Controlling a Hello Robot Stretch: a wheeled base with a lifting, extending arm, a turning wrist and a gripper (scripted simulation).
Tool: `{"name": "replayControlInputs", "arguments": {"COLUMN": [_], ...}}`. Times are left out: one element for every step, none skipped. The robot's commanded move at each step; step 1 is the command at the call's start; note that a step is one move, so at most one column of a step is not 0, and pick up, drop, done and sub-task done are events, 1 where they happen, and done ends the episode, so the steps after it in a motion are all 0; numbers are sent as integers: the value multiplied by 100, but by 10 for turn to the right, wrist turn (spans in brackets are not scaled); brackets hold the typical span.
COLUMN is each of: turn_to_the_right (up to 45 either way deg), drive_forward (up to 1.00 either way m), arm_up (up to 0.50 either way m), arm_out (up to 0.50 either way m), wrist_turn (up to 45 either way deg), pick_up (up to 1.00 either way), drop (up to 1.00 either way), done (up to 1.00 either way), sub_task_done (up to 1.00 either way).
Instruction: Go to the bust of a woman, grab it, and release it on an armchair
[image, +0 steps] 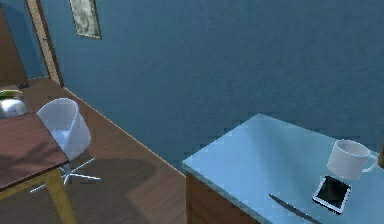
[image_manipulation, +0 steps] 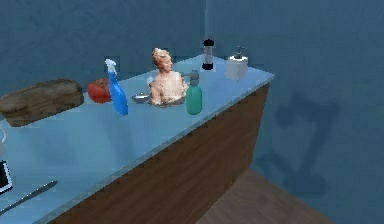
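The bust of a woman, pale and skin-toned with light hair, stands upright on a light blue countertop toward its far side. A blue spray bottle stands to its left and a teal bottle just to its right. The same countertop appears at the forward view's lower right.
On the counter are a bread loaf, a red thing, a dark grinder, a white container, a mug, a phone and a knife. A white swivel chair stands by a wooden table.
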Motion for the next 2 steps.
{"name": "replayControlInputs", "arguments": {"turn_to_the_right": [0, 0], "drive_forward": [0, 0], "arm_up": [38, 0], "arm_out": [0, 50], "wrist_turn": [0, 0], "pick_up": [0, 0], "drop": [0, 0], "done": [0, 0], "sub_task_done": [0, 0]}}
